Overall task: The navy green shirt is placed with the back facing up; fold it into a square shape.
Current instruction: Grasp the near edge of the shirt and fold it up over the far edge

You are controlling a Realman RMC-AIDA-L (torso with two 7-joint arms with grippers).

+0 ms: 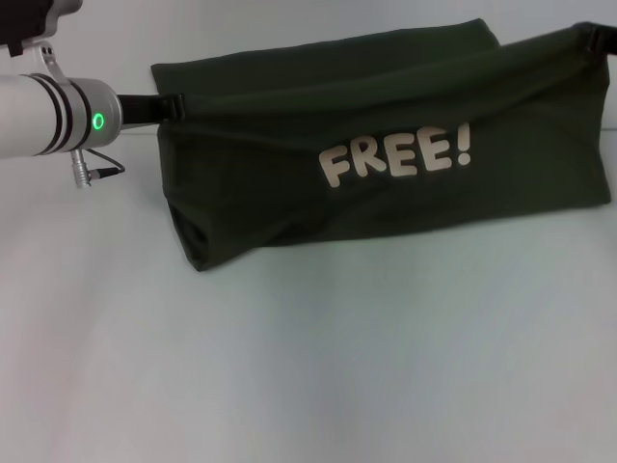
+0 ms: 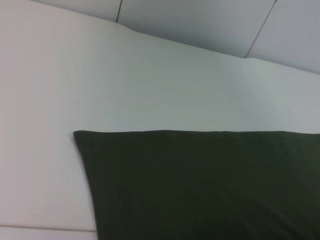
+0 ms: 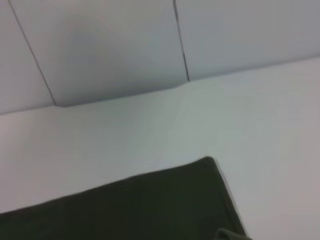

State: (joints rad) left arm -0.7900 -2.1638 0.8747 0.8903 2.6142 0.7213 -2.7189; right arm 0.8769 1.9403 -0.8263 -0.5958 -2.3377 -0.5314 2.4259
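Head view, left to right. At about 9 o'clock the left gripper [image 1: 172, 106] reaches in on its white arm with a green indicator ring [image 1: 98, 122]; its black fingers are clenched on the left end of a raised fold of the navy green shirt [image 1: 386, 174]. At about 2 o'clock, at the frame edge, the right gripper [image 1: 593, 39] appears to pinch the opposite end of the same fold, though only a sliver of it shows, so that grasp is inferred.

The two holds keep the upper edge taut between them, so the cloth hangs as a slanted panel in front of the layer lying flat on the white table [image 1: 289, 367]. This posture suits carrying one half of the garment over the other to make a fold.

The shirt occupies the upper half of the view, from 10 to 3 o'clock. Its fabric is soft, matte, dark olive, with shallow diagonal creases running toward the lower left corner. Contrary to a plain garment, the lifted panel bears cream rounded lettering, "FREE!" [image 1: 395, 157].

Both wrist views show a straight hemmed edge of dark cloth on the pale surface, with panelled wall behind.
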